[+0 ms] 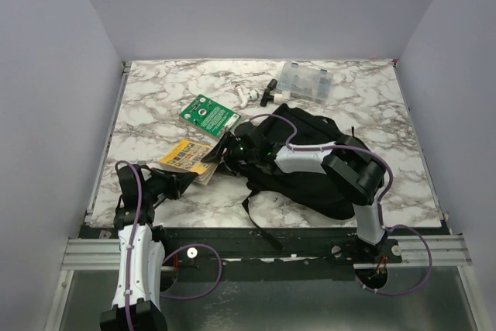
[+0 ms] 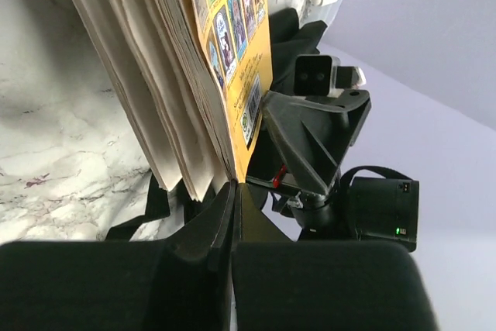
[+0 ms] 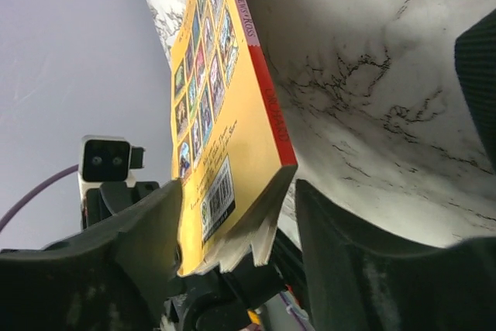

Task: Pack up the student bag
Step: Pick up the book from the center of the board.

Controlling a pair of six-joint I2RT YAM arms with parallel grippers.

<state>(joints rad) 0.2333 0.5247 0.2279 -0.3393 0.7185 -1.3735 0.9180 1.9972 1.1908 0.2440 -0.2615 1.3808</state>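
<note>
The student bag (image 1: 314, 164) is a large black backpack lying on the marble table, right of centre. A yellow paperback book (image 1: 188, 155) is held off the table to its left. My left gripper (image 2: 235, 188) is shut on the book's yellow cover (image 2: 236, 44), and the pages fan away loose. My right gripper (image 3: 240, 222) stands open around the same end of the book (image 3: 225, 106). Its left finger is near the cover, and a gap shows before its right finger (image 3: 349, 238). In the top view the right gripper (image 1: 231, 153) reaches over the bag's left edge.
A green book (image 1: 208, 114) lies behind the yellow book. A white item (image 1: 246, 97) and a small black item (image 1: 269, 92) lie farther back. A clear plastic compartment box (image 1: 306, 81) sits near the rear wall. The right arm (image 1: 325, 156) arches over the bag.
</note>
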